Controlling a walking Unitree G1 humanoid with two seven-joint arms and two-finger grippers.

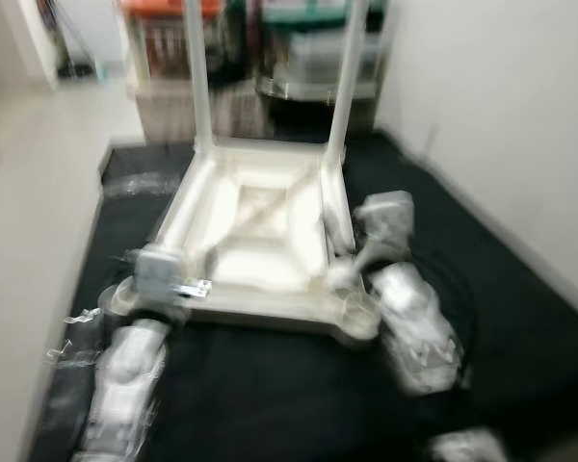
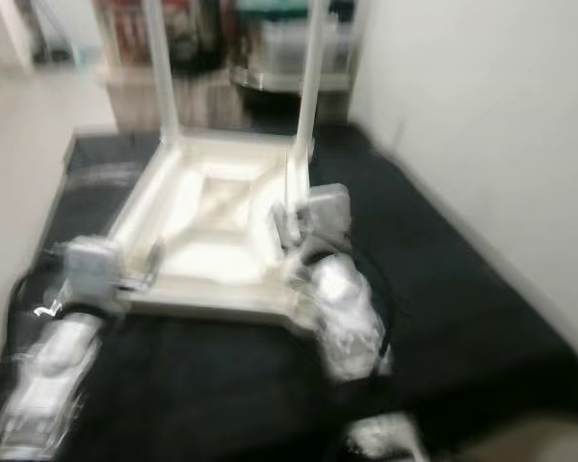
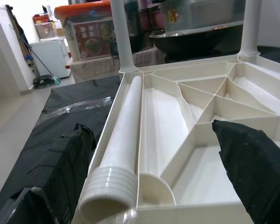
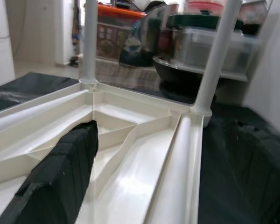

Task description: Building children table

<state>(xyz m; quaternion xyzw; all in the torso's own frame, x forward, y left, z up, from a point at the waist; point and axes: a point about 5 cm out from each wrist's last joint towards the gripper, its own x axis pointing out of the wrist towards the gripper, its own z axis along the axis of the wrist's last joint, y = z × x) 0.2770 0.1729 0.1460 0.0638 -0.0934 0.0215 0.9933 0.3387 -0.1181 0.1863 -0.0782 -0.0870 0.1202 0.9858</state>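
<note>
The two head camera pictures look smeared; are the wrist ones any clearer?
Yes: both eye views are motion-blurred, softening the upturned cream plastic table; the left wrist view is sharp on the loose cream threaded leg; the right wrist view is slightly blurred, with glare along the table's ribs.

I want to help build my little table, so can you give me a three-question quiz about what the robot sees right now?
1. True or false: the upside-down white plastic table top lies on a raised table covered in black cloth.
2. How many tall white table legs already stand upright in the table top's corners? A) one B) two C) four
3. Fill in: the loose white leg with the ridged screw end lies between the open fingers of the robot's ___ end effector.

Key: 1 true; 2 B; 3 left.
</note>
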